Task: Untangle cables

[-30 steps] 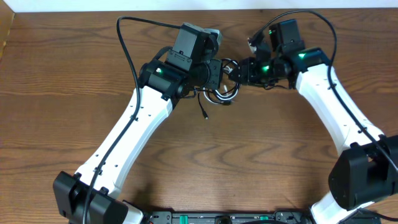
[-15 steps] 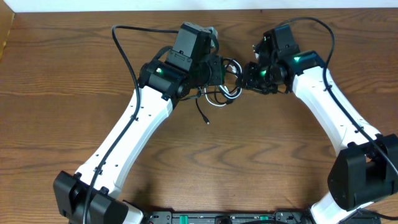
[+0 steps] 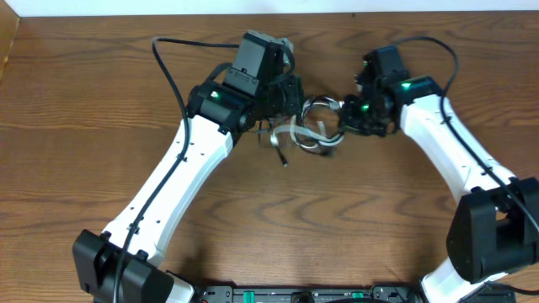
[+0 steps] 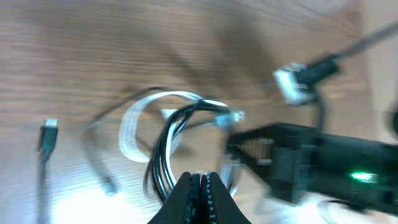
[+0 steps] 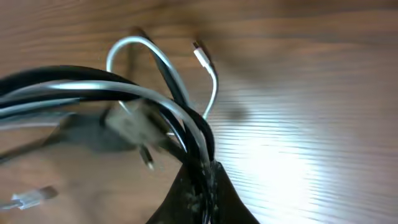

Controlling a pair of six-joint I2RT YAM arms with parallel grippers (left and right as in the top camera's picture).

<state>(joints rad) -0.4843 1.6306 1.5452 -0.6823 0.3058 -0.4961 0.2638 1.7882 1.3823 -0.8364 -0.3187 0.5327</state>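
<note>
The cables [image 3: 316,130], thin black and white cords, hang in tangled loops between my two grippers at the back middle of the table. My left gripper [image 3: 296,99] is shut, and the black strands [image 4: 163,152] run down into its jaws [image 4: 202,179]; a white loop [image 4: 130,124] lies behind them. My right gripper [image 3: 344,118] is shut on a bunch of black and white strands [image 5: 93,81] that enter its jaws [image 5: 205,174]. A white loop [image 5: 158,56] ends in a small plug [image 5: 202,57]. One black plug end [image 3: 282,160] trails toward the front.
The wooden table [image 3: 269,219] stretches out in front of the tangle, with its far edge [image 3: 168,15] just behind both wrists. Thick black wires [image 3: 173,76] arch over each arm. The arm bases [image 3: 109,269] stand at the near corners.
My right gripper has shut on the cables and moved right and slightly toward the front. The bundle now spreads out between the two grippers. The left gripper has stayed in place, shut.
</note>
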